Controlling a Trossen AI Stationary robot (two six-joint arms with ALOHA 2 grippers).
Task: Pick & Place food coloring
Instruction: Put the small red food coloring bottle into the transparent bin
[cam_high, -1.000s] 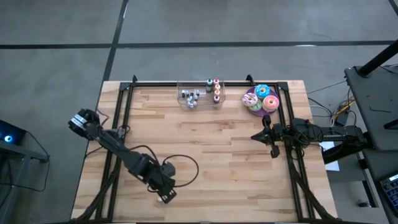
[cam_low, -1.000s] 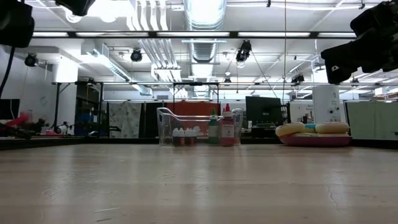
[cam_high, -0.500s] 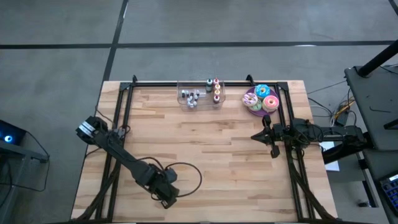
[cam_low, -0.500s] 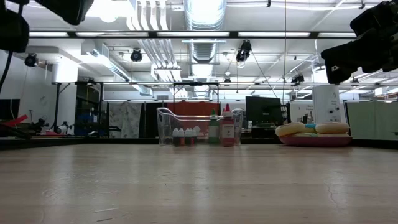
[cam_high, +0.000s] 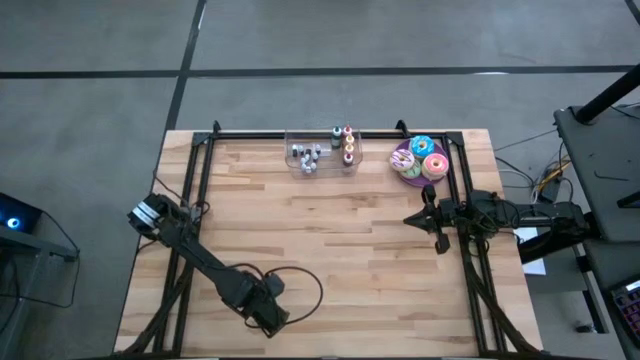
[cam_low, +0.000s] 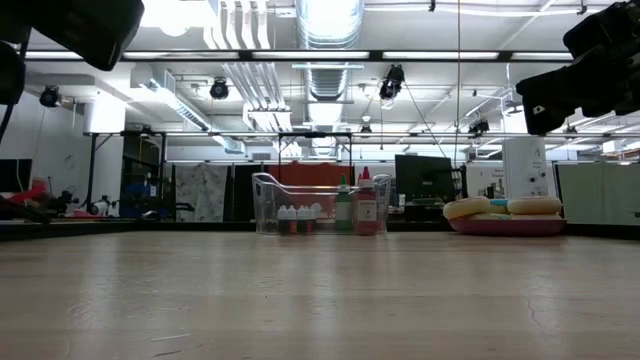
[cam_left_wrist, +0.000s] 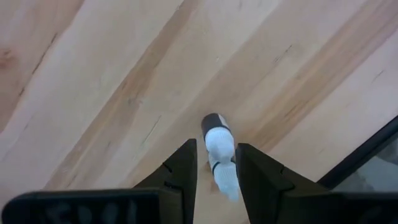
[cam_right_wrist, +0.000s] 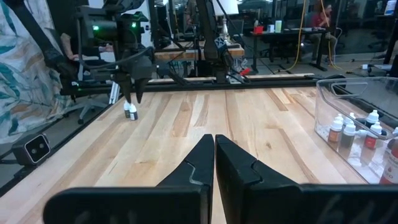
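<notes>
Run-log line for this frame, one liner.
left gripper: part open just above two small white-capped bottles, over wooden table | right gripper: shut, idle | clear plastic bin: small bottles inside

Overhead camera looks straight down; low camera faces level across the same table (cam_high: 330, 230).

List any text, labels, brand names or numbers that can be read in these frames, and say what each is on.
No text can be read anywhere.
Small bottles in the clear bin: labels too small to read.
White-capped bottles below the left gripper fingers: no print shows.
Monitors in the room behind: too far and dark to read.
Doughnuts, table and right gripper: no markings visible.
</notes>
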